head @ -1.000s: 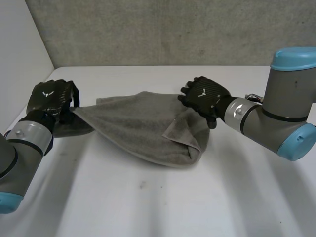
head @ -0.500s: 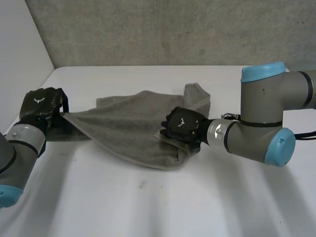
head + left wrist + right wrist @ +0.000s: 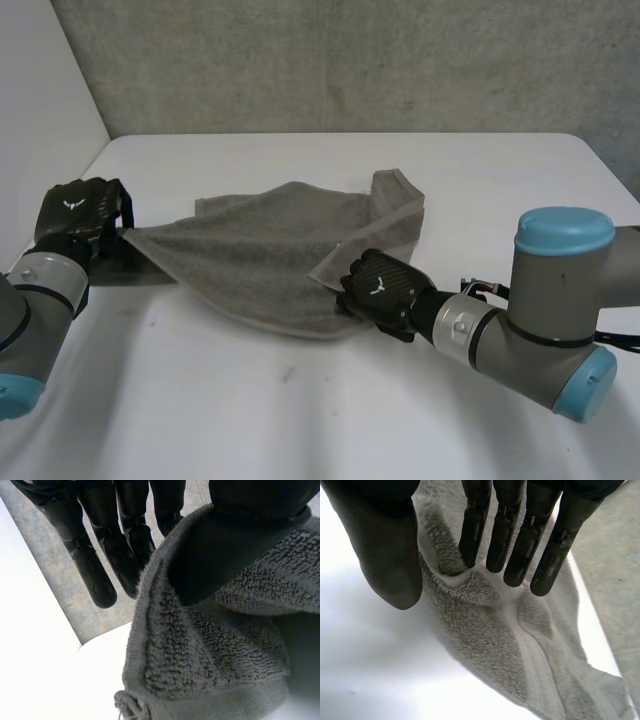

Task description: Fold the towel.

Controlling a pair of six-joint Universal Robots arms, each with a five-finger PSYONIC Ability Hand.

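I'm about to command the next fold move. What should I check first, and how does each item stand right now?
1. Left hand has hold of the towel: ok, its thumb and fingers pinch the left corner.
2. Right hand has hold of the towel: not ok, its fingers are straight with the tips resting on the near right edge, and the thumb is off the cloth.
3. Towel lies flat: not ok, the right end is doubled over and the left corner is raised off the table.
4. Hands are well apart at opposite ends: ok.
5. Edges line up for a neat fold: not ok.
6. Left pinch is firm enough to pull on: cannot tell.
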